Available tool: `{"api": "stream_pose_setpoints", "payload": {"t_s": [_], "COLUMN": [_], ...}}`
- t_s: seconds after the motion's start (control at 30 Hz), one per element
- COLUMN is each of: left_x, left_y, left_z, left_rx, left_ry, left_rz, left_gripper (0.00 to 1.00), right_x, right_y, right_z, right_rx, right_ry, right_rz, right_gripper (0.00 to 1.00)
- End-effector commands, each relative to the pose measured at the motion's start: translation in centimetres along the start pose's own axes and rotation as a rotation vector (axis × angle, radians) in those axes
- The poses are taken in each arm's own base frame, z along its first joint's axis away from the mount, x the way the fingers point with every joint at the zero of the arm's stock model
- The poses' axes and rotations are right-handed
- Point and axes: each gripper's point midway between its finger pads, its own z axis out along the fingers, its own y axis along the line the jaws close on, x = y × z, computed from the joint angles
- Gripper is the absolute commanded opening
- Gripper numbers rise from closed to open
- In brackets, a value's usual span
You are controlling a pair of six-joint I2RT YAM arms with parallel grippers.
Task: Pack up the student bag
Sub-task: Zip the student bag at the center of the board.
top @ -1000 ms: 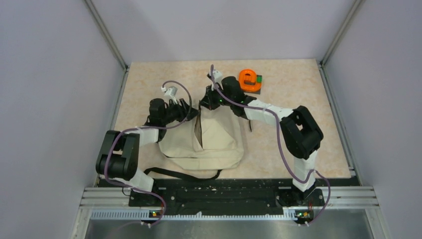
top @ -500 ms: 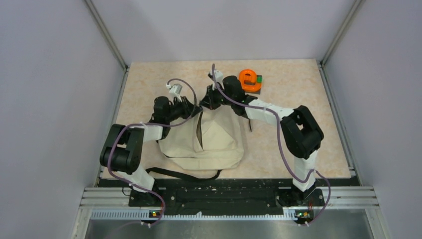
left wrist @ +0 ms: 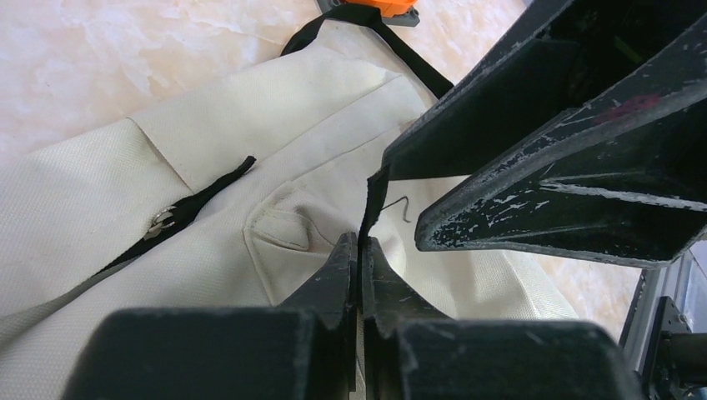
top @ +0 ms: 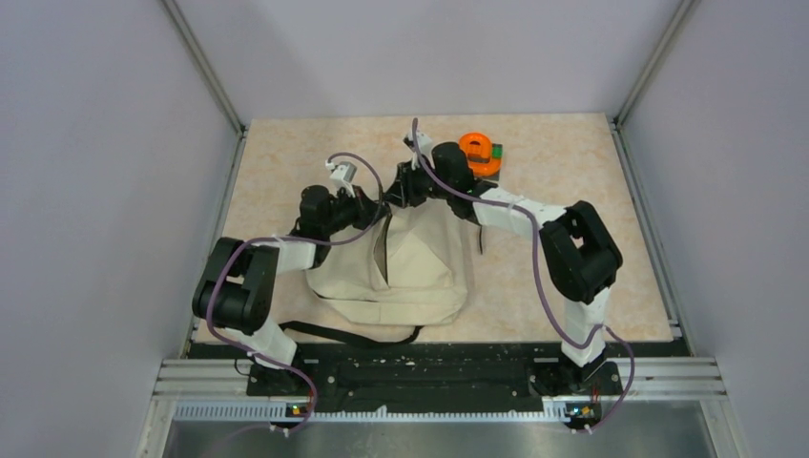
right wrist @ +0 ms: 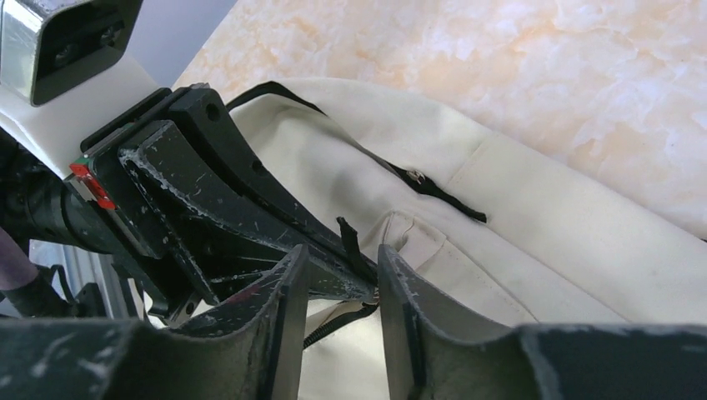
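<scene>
Student bag (top: 410,272) is lying flat on the table (top: 286,157) between my arms. I am pinching its black pull tab (left wrist: 375,196) in my tightly closed left gripper (left wrist: 359,250), probably to draw the zipper open. My right gripper (right wrist: 340,258) is standing parted around that tab, gripping nothing.

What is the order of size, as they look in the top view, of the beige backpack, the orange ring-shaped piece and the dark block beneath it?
1. beige backpack, by far the largest.
2-3. orange ring-shaped piece and dark block: about alike; the piece covers part of the block, so I leave them unranked.
</scene>
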Motion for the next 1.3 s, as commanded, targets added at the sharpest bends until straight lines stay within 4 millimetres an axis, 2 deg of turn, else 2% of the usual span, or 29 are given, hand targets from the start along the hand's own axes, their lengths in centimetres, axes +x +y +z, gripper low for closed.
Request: {"api": "stream_pose_setpoints", "payload": {"t_s": [0.0, 0.17, 0.4, 0.53, 0.63, 0.7, 0.73, 0.87, 0.93, 1.1, 1.27], "left_x": [-0.7, -0.6, -0.5, -0.5, -0.5, -0.6, -0.6, -0.5, -0.3, -0.1, -1.8], "left_y": [-1.6, -1.7, -1.8, -1.8, -1.8, -1.9, -1.9, -2.1, -1.9, -1.6, -0.9], "left_z": [0.2, 0.2, 0.3, 0.3, 0.2, 0.0, 0.0, -1.0, -1.8, -3.6, -4.0], "left_rx": [0.049, 0.051, 0.055, 0.051, 0.042, 0.037, 0.031, 0.0, -0.031, -0.113, -0.218], "left_ry": [-0.016, -0.011, -0.005, -0.004, -0.006, -0.004, 0.001, 0.008, 0.008, 0.016, 0.007], "left_rz": [0.061, 0.065, 0.066, 0.065, 0.062, 0.053, 0.045, 0.034, 0.037, 0.054, 0.002], "left_gripper": [0.0, 0.0, 0.0, 0.0, 0.0, 0.0, 0.03, 0.27, 0.35, 0.46, 0.55], "right_x": [-3.1, -2.6, -1.8, -1.7, -1.5, -1.4, -1.7, -2.0, -1.9, -1.1, 0.0], "right_y": [1.2, 1.3, 0.3, 0.0, -0.5, -0.6, -0.4, -0.3, -0.3, 0.0, 1.0], "right_z": [-0.2, 0.3, 1.6, 2.0, 1.9, 1.7, 1.5, 0.4, -0.2, -1.7, -2.7], "right_rx": [-0.058, -0.086, -0.075, -0.068, -0.041, -0.034, -0.034, -0.013, -0.002, 0.005, -0.026], "right_ry": [-0.069, -0.043, -0.002, 0.006, 0.008, 0.003, -0.011, -0.054, -0.067, -0.098, -0.104], "right_rz": [-0.044, -0.051, -0.057, -0.059, -0.063, -0.062, -0.063, -0.058, -0.052, -0.014, 0.026], "right_gripper": [0.38, 0.46, 0.44, 0.27, 0.0, 0.0, 0.0, 0.0, 0.0, 0.0, 0.0]}}
